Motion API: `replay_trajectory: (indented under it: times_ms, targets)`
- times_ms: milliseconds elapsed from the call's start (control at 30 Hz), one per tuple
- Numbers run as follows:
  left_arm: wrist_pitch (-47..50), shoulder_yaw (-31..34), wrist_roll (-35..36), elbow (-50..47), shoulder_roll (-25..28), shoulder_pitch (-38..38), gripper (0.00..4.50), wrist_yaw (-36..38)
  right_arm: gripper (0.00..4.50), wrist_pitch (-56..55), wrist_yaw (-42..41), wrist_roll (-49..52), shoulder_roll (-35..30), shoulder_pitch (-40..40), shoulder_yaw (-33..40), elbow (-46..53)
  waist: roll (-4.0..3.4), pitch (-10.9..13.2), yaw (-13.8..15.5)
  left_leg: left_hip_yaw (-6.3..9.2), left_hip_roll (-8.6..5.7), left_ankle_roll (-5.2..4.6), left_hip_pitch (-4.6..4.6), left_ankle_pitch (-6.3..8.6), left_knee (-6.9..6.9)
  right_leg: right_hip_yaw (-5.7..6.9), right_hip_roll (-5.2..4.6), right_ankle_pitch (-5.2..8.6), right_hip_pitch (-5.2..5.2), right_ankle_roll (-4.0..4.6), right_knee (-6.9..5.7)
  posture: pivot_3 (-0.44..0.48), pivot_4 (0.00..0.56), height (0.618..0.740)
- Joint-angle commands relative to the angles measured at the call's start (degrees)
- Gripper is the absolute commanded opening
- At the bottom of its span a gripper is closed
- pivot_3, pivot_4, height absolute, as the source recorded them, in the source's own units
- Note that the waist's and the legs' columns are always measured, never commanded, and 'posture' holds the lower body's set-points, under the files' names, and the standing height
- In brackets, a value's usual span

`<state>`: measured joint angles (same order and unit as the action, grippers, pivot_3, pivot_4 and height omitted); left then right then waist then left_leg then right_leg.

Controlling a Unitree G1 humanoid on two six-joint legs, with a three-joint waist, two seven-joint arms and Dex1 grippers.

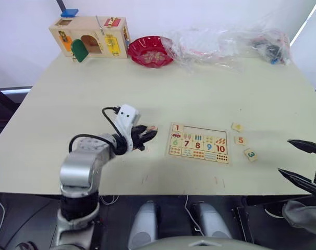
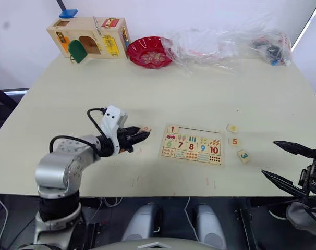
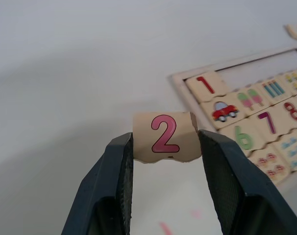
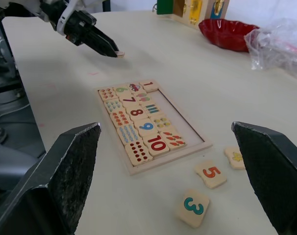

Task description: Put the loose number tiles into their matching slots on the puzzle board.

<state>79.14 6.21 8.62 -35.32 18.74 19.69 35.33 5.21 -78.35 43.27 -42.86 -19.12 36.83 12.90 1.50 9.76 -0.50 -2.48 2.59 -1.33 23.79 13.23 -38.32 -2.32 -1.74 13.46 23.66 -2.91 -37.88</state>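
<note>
Left eye view gives me a wide pale-green table (image 1: 163, 88) set against a white wall. Along its far edge I see a wooden box with coloured doors (image 1: 90, 36), a red bowl (image 1: 150, 51) beside it, and crumpled clear plastic bags (image 1: 231, 44) further right.

Near the front edge lies the puzzle board (image 1: 199, 143), a flat pale-wood tray. Its top row holds only the red 1 tile (image 1: 178, 128) at the left end; the rest of that row of slots (image 1: 206, 131) is bare wood. Below it sit picture tiles, the numbers 6 to 10 and dot tiles.

My left gripper (image 3: 165, 147) is clamped on the pink 2 tile (image 3: 164, 136), held just left of the board. To the board's right lie three loose tiles: one I read as yellow (image 1: 237, 126), the orange 5 (image 1: 240, 140) and the teal 3 (image 1: 250, 154). My right gripper (image 1: 301, 164) hangs spread wide at the table's right front edge, holding nothing.
</note>
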Motion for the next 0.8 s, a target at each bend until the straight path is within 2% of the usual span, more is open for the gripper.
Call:
replay_trajectory:
  times_ms: [33, 100, 267, 433, 600, 733, 800]
  targets:
    - [9.2, 1.3, -1.6, -9.1, -2.8, -1.2, 1.85, -8.1, 4.5, 1.7, -1.1, 2.1, -2.1, 0.7, 1.9, -0.4, -0.01, 0.0, 0.0, 0.04, 0.01, 0.0, -0.01, 0.0, 0.0, 0.01, 0.03, 0.0, 0.0, 0.0, -0.01, 0.0, 0.15, 0.74]
    - [12.6, 1.3, -3.1, -12.4, -5.9, -3.3, 1.85, -12.5, 4.5, 3.1, -1.5, 2.9, -3.1, 0.6, 3.1, -1.1, -0.03, 0.0, -0.1, 0.05, 0.01, 0.0, -0.02, 0.0, 0.01, -0.01, 0.02, 0.0, 0.0, 0.01, 0.0, 0.0, 0.15, 0.74]
    - [13.2, 0.8, -4.6, -15.3, -10.0, -6.9, 1.85, -19.4, 4.5, 4.4, -2.9, 4.3, -4.2, 0.6, 4.7, -1.6, 0.02, 0.0, 0.0, 0.18, -0.05, 0.0, -0.01, 0.0, 0.01, -0.03, -0.01, -0.06, -0.02, 0.15, 0.02, 0.0, 0.15, 0.74]
    - [12.7, 1.7, -4.9, -15.5, -13.5, -8.3, 1.85, -23.3, 4.5, 4.9, -4.2, 3.9, -5.1, 1.2, 4.2, -1.8, 0.02, 0.0, -0.1, 0.25, -0.09, 0.0, -0.02, 0.0, 0.0, -0.02, -0.04, -0.02, -0.05, 0.18, 0.04, 0.0, 0.15, 0.74]
    - [11.4, 0.5, -4.8, -14.4, -14.5, -9.1, 1.85, -25.8, 4.5, 5.9, -4.3, 4.1, -5.5, 1.5, 4.3, -1.5, 0.02, 0.0, -0.1, 0.29, -0.1, 0.0, -0.01, 0.0, 0.0, -0.02, -0.04, -0.02, -0.05, 0.18, 0.04, 0.0, 0.15, 0.74]
    - [12.4, 4.3, -2.9, -15.8, -18.3, -8.9, 3.31, -24.7, 4.5, 6.8, -4.4, 4.3, -6.0, 1.8, 4.7, -1.3, 0.01, 0.0, -0.1, 0.29, -0.1, 0.01, -0.02, 0.0, 0.0, -0.03, -0.05, -0.04, -0.05, 0.2, 0.04, 0.0, 0.15, 0.74]
    - [13.1, 6.9, -0.3, -17.6, -18.3, -8.6, 4.15, -21.4, 4.5, 6.8, -4.4, 4.2, -5.9, 2.1, 4.4, -1.4, 0.03, 0.0, -0.1, 0.27, -0.11, 0.01, -0.02, 0.0, 0.0, -0.01, -0.04, -0.03, -0.05, 0.2, 0.05, 0.0, 0.15, 0.74]
